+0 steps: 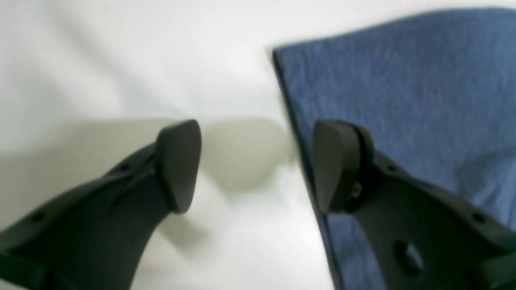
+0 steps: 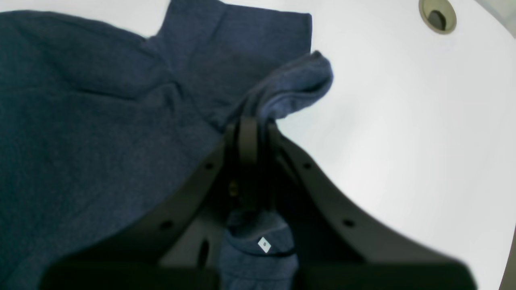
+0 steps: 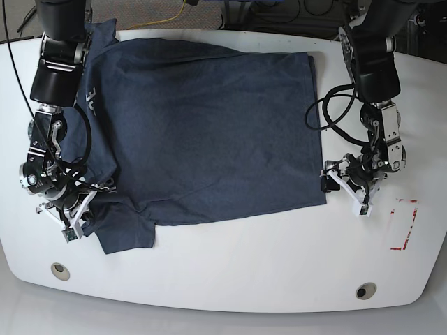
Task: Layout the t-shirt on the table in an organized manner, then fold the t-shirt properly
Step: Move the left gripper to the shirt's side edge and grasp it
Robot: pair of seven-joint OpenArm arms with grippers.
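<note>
The dark navy t-shirt [image 3: 209, 125] lies spread plain side up over the white table [image 3: 244, 265]. At the edge near the short sleeve [image 2: 242, 40], my right gripper [image 2: 250, 125] is shut on a bunched fold of the t-shirt [image 2: 80, 121]; in the base view this gripper [image 3: 77, 215] is at the left. My left gripper [image 1: 258, 165] stands open at the shirt's hem side, with one finger [image 1: 336, 165] over the t-shirt [image 1: 403, 100] and the other over bare table [image 1: 100, 60]. In the base view it [image 3: 342, 192] sits by the shirt's lower right corner.
A red tape outline [image 3: 404, 223] marks the table right of the left gripper. Two grommet holes [image 3: 60, 270] [image 3: 364, 290] sit near the front edge, one also in the right wrist view [image 2: 437, 16]. Black cables [image 3: 328, 115] loop beside the left arm.
</note>
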